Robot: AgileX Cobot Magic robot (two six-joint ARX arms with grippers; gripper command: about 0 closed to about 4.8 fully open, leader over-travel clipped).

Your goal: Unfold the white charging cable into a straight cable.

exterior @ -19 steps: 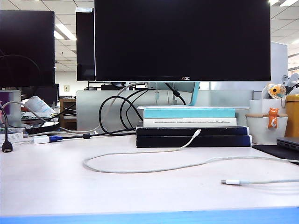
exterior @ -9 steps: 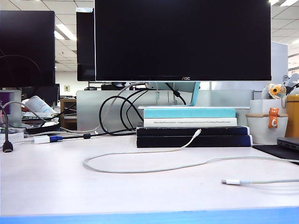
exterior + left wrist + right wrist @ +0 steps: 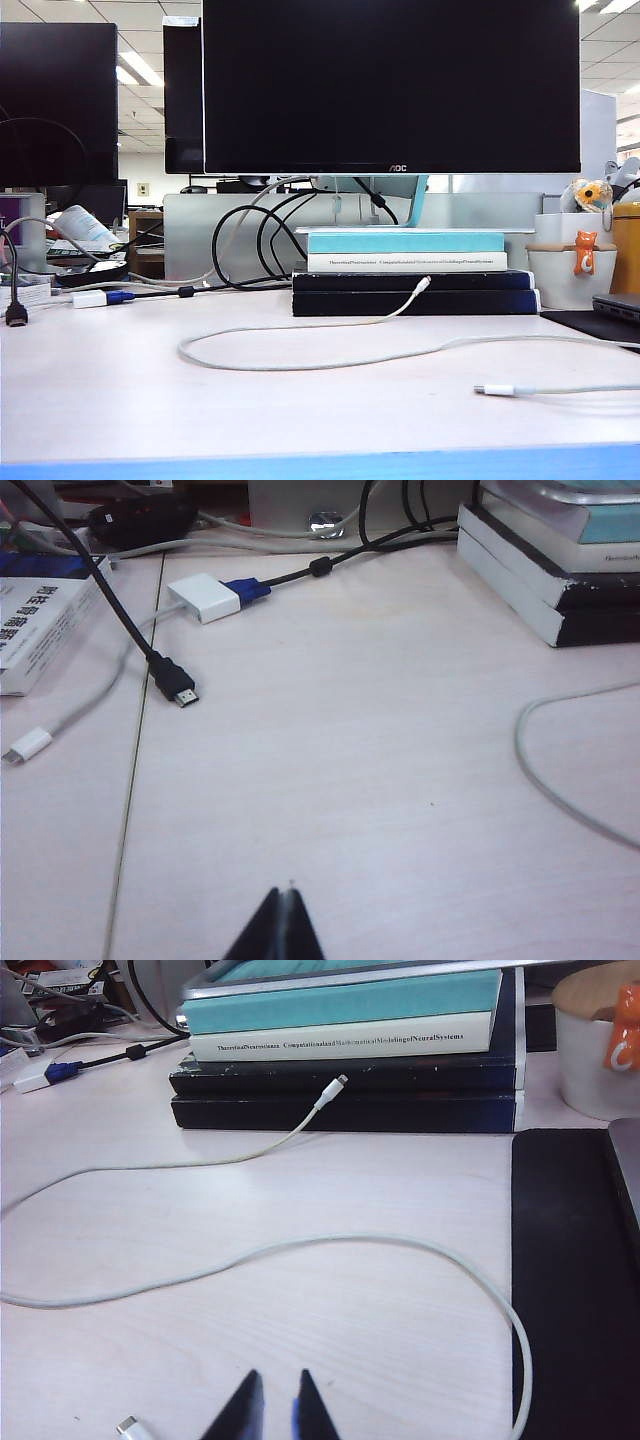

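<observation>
- Exterior view: the cable [image 3: 300, 352] is lying on the desk [image 3: 100, 400] in one big loose loop. One plug leans up against the books [image 3: 410, 290] under the monitor [image 3: 390, 85], and the other plug sits near the front edge, over to the right. Neither gripper shows up in this shot.
- Left wrist view: the left gripper [image 3: 283, 920] hangs over bare desk with its fingers pressed together, nothing in them. Only the curved bend of the cable [image 3: 540, 770] shows here, well apart from the gripper, off toward the books [image 3: 560, 580]. A white adapter [image 3: 205, 598] and a black plug [image 3: 175, 683] lie farther out.
- Right wrist view: the right gripper [image 3: 272, 1400] has its fingers spread just a crack, holding nothing. The near cable plug [image 3: 130, 1427] sits on the desk just beside it, not touching. The cable [image 3: 300, 1250] sweeps around ahead of the gripper and ends at the books [image 3: 350, 1070], running beside a black mat [image 3: 570, 1280].
</observation>
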